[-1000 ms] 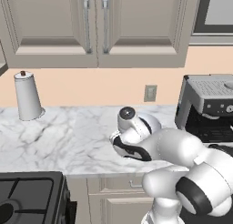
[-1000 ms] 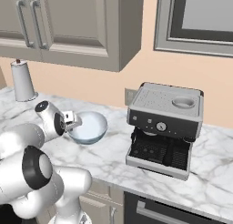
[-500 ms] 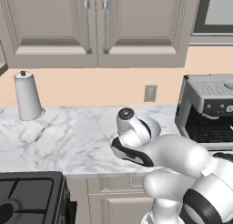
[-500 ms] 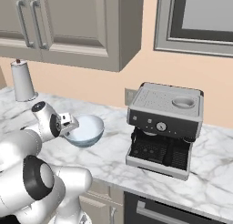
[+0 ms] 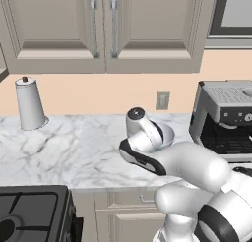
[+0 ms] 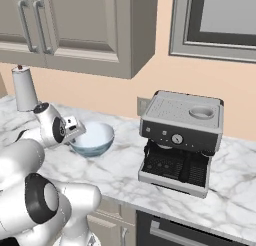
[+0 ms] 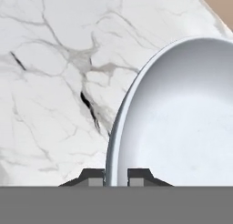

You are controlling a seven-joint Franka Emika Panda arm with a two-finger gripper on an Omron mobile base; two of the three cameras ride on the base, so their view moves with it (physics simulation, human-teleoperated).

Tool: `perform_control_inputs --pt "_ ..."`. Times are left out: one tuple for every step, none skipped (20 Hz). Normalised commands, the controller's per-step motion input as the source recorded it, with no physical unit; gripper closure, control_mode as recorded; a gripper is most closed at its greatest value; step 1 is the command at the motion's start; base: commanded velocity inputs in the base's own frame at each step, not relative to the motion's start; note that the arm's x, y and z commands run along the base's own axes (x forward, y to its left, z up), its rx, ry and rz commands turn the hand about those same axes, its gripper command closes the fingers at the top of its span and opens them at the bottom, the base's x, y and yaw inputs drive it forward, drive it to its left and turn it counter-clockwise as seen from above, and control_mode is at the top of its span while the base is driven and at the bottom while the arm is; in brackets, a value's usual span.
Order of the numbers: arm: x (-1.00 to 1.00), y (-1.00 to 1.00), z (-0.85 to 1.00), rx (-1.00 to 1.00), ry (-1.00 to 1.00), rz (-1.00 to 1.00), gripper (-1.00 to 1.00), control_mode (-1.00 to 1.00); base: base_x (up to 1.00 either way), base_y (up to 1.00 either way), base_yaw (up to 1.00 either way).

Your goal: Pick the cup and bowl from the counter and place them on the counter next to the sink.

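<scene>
A white robot arm bends low over the white grey-veined marble table (image 5: 74,152), its hand (image 7: 116,176) clenched on the near rim of the round glossy pale blue-white bowl (image 6: 95,138), which sits beside a grey espresso machine (image 6: 180,140).

The gripper (image 7: 115,176) held the bowl (image 6: 94,138) by its rim. Bare counter (image 5: 78,152) lay open to its left as far as the white cylinder (image 5: 30,104). To its right the coffee machine (image 6: 181,140) stood close, and the wall cabinets (image 5: 106,29) hung overhead.
</scene>
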Motion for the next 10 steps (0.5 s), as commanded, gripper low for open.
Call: perform_control_inputs --pt "0.00 0.07 0.20 -0.05 -0.02 0.08 1.00 -1.00 0.00 0.00 0.00" --pt "-0.15 0.12 0.19 -0.04 -0.01 0.08 1.00 -1.00 0.00 0.00 0.00" --pt "-0.31 0.14 0.17 -0.03 0.00 0.08 1.00 -1.00 0.00 0.00 0.00" --pt "-0.41 0.15 0.20 -0.02 0.00 0.08 1.00 -1.00 0.00 0.00 0.00" --pt "-0.51 0.10 0.24 0.00 -0.01 0.09 1.00 -1.00 0.00 0.00 0.00" --pt "-0.51 0.09 0.29 0.00 -0.02 0.07 1.00 -1.00 0.00 0.00 0.00" --pt "-0.49 0.01 0.41 0.00 -0.04 0.06 1.00 -1.00 0.00 0.00 0.00" --pt "-0.48 0.00 0.45 0.00 -0.05 0.06 1.00 -1.00 0.00 0.00 0.00" --pt "-0.42 0.00 0.49 0.00 -0.03 0.07 1.00 -1.00 0.00 0.00 0.00" --pt "-0.46 0.00 0.51 0.00 -0.05 0.06 1.00 -1.00 0.00 0.00 0.00"
